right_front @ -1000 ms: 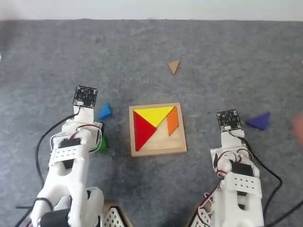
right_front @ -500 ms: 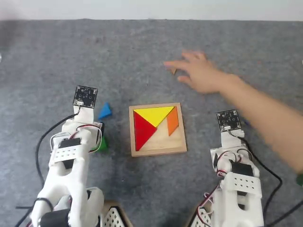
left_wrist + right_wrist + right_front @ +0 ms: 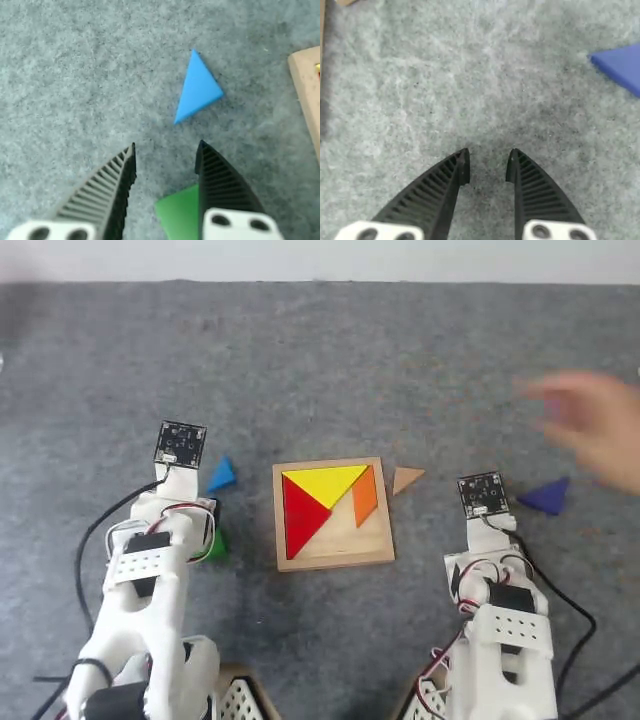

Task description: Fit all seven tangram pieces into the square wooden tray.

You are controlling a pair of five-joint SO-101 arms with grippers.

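Your left tool (image 3: 167,146) hangs released, the green piece (image 3: 177,217) just beneath it and the blue triangle (image 3: 197,90) just ahead; the tray (image 3: 335,558) lies to its right. Your right tool (image 3: 488,152) is released too.

Green pc (image 3: 176,219) & dark-blue pc (image 3: 621,64) — both edge-cut.

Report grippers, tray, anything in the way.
Left gripper open, right gripper open, both empty. Tray holds yellow piece, red piece, orange piece. Person's hand above mat, far right.
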